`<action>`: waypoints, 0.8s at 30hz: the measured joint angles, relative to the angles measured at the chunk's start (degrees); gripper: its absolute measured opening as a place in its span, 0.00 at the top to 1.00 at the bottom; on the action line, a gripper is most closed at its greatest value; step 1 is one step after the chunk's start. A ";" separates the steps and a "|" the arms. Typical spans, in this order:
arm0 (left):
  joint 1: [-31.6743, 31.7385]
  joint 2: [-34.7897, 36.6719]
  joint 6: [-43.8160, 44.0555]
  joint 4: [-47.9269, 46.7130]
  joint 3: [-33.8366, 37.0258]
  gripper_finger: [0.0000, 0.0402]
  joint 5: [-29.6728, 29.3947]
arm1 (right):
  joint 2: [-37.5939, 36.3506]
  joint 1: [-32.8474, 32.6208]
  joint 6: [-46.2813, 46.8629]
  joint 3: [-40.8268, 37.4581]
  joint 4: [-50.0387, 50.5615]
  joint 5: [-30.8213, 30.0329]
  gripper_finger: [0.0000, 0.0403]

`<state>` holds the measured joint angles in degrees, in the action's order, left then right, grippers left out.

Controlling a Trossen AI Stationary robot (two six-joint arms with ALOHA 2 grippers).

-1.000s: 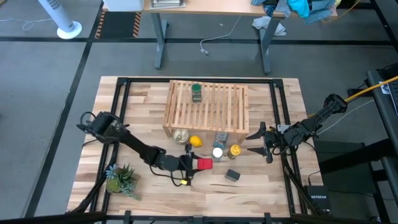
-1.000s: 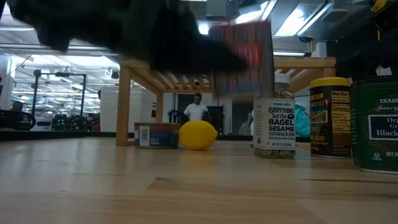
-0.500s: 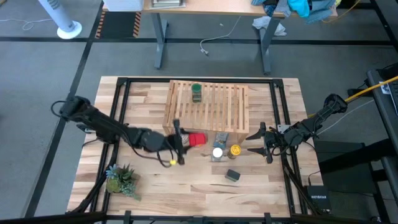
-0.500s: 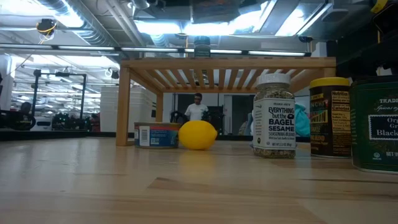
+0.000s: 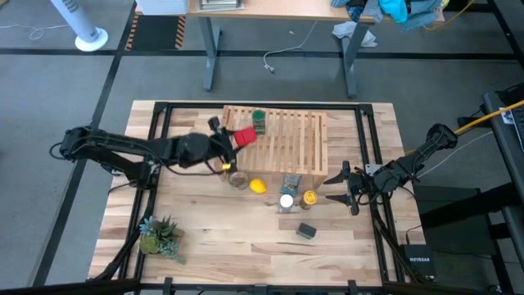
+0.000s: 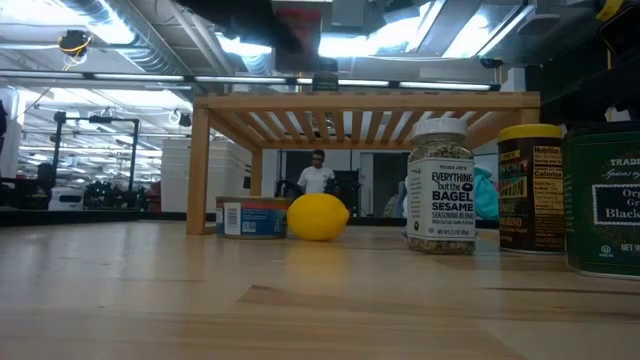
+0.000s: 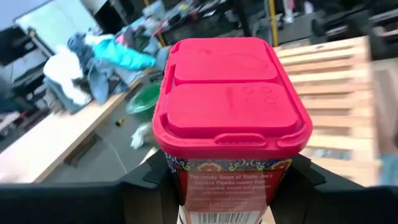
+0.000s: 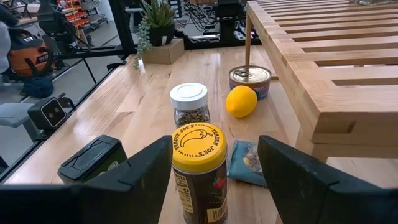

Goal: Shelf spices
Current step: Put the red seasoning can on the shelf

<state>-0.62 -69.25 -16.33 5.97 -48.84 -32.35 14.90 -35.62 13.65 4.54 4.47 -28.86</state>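
The red rectangular spice tin [image 5: 244,135] with its hinged plastic lid is clamped between the fingers of the left gripper [image 5: 232,138], held in the air over the near-left corner of the light-wood slatted shelf [image 5: 286,147]. Just beside it, on the slats, stands the green-lidded jar [image 5: 259,121] (the only spice on top). The rest of the shelf's top, out to its right edge, lies bare.

The left arm reaches in from the table's left side, stretched nearly level.

In front of the shelf on the butcher-block tabletop [image 5: 188,229] stand the silver round tin [image 5: 237,179], a yellow lemon [image 5: 257,186], a flat blue packet [image 5: 291,183], the white-lidded jar [image 5: 286,201] and the yellow-lidded jar [image 5: 309,197]; the dark grey tin [image 5: 306,232] lies nearer the front edge. A small potted plant [image 5: 157,235] sits at the near-left corner.

The right gripper [image 5: 344,188] hovers near the table's right edge, jaws apart and holding nothing, facing the yellow-lidded jar.
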 joint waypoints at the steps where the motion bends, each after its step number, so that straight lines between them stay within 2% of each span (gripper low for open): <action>1: 1.51 0.14 0.68 -0.55 0.00 0.59 0.90 | 0.00 -0.01 0.00 0.00 0.00 0.00 0.40; 11: 13.68 0.37 7.17 -8.11 0.00 0.59 15.32 | 0.00 -0.01 0.00 0.00 0.11 0.00 0.40; 16: 16.06 0.37 8.47 -13.01 0.00 0.59 19.68 | -0.01 -0.02 0.00 0.00 0.36 0.74 0.40; 24: 18.59 0.74 8.60 -11.67 1.72 0.59 26.02 | 0.00 0.00 0.00 0.00 0.39 1.46 0.40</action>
<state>17.97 -68.50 -7.73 -5.70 -47.12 -6.34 14.90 -35.62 13.65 4.54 4.86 -27.40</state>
